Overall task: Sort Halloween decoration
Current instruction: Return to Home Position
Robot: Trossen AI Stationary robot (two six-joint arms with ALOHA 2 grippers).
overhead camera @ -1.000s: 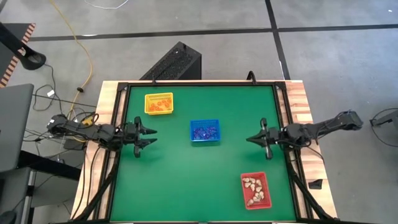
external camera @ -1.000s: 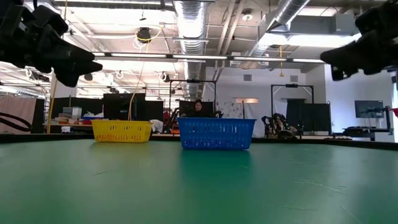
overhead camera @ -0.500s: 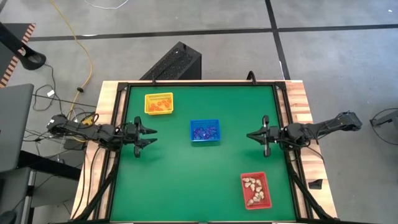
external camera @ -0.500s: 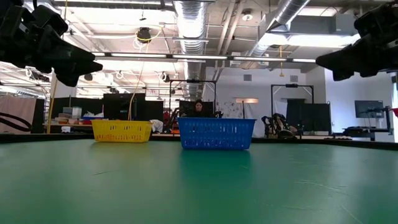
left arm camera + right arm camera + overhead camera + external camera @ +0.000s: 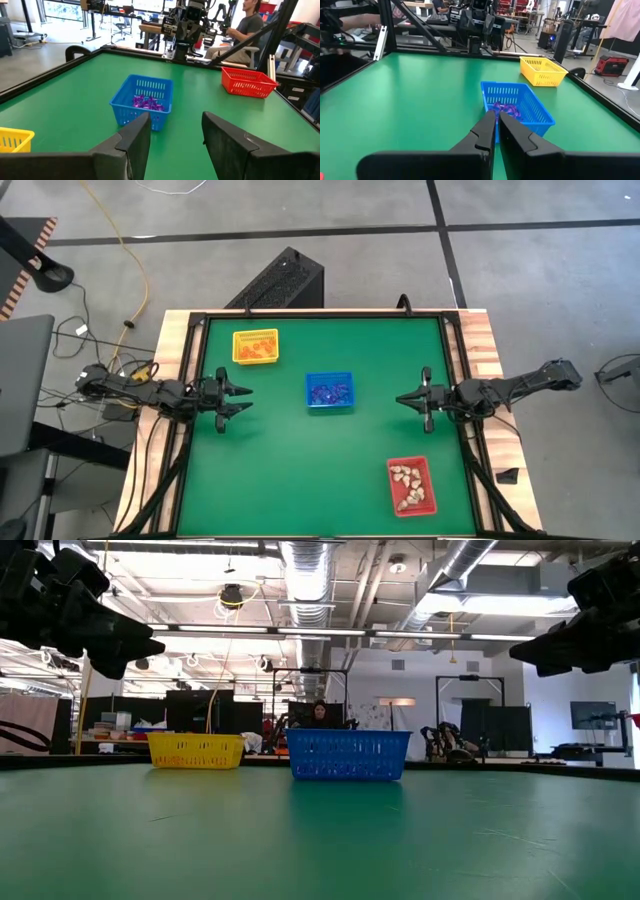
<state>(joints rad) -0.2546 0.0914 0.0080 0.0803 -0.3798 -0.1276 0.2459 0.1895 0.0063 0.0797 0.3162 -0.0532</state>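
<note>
We judge the Halloween decoration (image 5: 328, 392) light, hard and a little slippery, best pinched across each trinket's body. All of it lies sorted on the table (image 5: 300, 470): orange pieces (image 5: 255, 350) in the yellow tray (image 5: 256, 332) at 11 o'clock, purple in the blue tray (image 5: 329, 375) at centre, cream pieces (image 5: 408, 482) in the red tray (image 5: 410, 461) at 5 o'clock. The left end effector (image 5: 245, 398) hangs at 9 o'clock, released. The right end effector (image 5: 400, 400) at 3 o'clock is clenched on nothing. Against a second ago, only the right one has dipped slightly.

Bright, even overhead lighting (soft shadows)
</note>
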